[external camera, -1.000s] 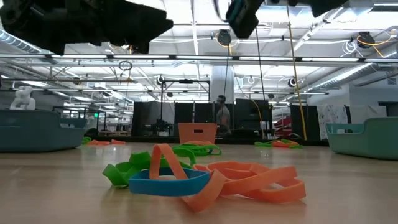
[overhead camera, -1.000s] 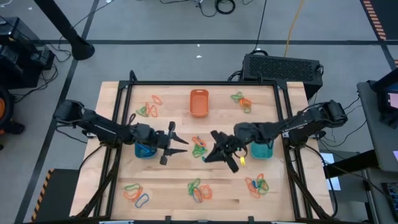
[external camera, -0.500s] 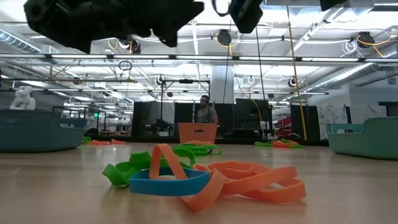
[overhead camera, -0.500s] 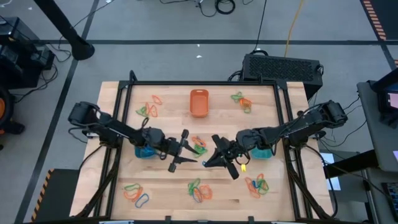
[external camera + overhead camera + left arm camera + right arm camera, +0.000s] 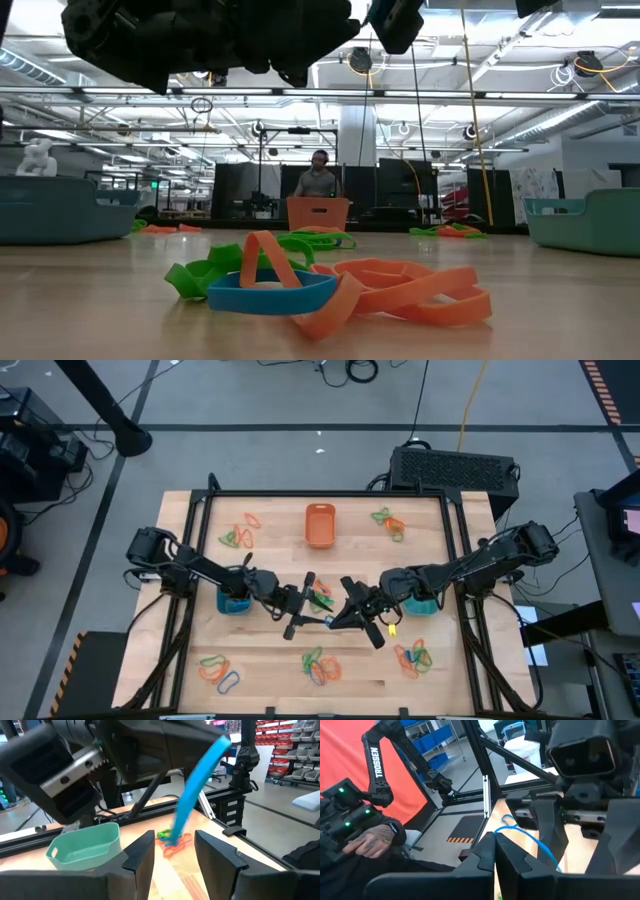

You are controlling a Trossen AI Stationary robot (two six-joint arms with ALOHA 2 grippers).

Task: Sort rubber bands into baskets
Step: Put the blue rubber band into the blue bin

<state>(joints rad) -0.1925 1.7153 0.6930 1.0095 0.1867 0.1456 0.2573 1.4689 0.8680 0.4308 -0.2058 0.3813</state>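
At bench centre, high view: two end effectors face each other, nearly touching.

Item 1. Left end effector (image 5: 306, 603). Change: over the last second it has travelled from beside the blue basket (image 5: 233, 601) toward the 3 o'clock side and now stands just at 9 o'clock of the right one. Fingers (image 5: 141, 855) parted, nothing gripped; a blue rubber band (image 5: 192, 788) hangs in the gap ahead of them, in the left wrist view.

Item 2. Right end effector (image 5: 338, 619). Change: little; it has edged slightly toward the 6 o'clock side. Fingers pressed fully together on the blue rubber band, which trails from their tips in the right wrist view.

Item 3. Blue rubber band. Location: off the bench, in the air between the two end effectors, held by the right alone.

Item 4. Teal-green basket (image 5: 421, 602), under the right arm at 3 o'clock. Orange basket (image 5: 319, 525) at 12 o'clock. Unmoved.

Item 5. Loose rubber bands (image 5: 320, 666) at 6 o'clock; further heaps near the corners and at centre. Unmoved.

Judgement: the approach reads as a handover in preparation, the left arm being the one beside the blue basket. Transfer not yet made; the left fingers have yet to close. Most bands are unsorted.
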